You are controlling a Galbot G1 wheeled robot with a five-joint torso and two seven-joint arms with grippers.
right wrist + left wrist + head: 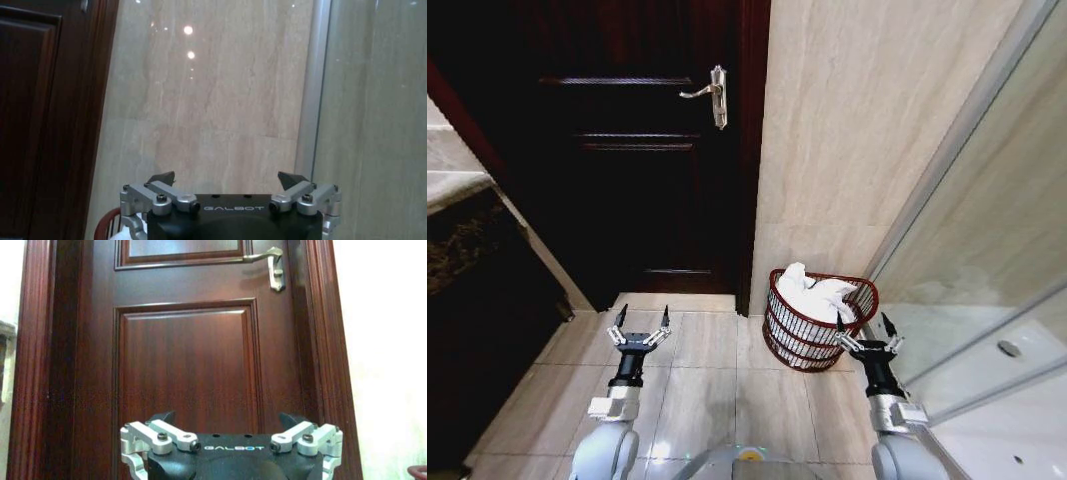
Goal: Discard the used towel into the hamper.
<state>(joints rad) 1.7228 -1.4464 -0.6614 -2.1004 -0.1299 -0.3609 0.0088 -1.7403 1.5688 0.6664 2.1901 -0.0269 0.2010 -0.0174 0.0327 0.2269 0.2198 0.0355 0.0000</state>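
both grippers spread wide, empty

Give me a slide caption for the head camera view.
White towel lies in the hamper beside the door; both end effectors, left and right, hang open.

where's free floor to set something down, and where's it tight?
Free: bare tiles between the left gripper and the hamper, in front of the door. Tight: the hamper, with the towel in it, sits in the corner between the tiled wall and the glass panel, with the right gripper beside its rim.
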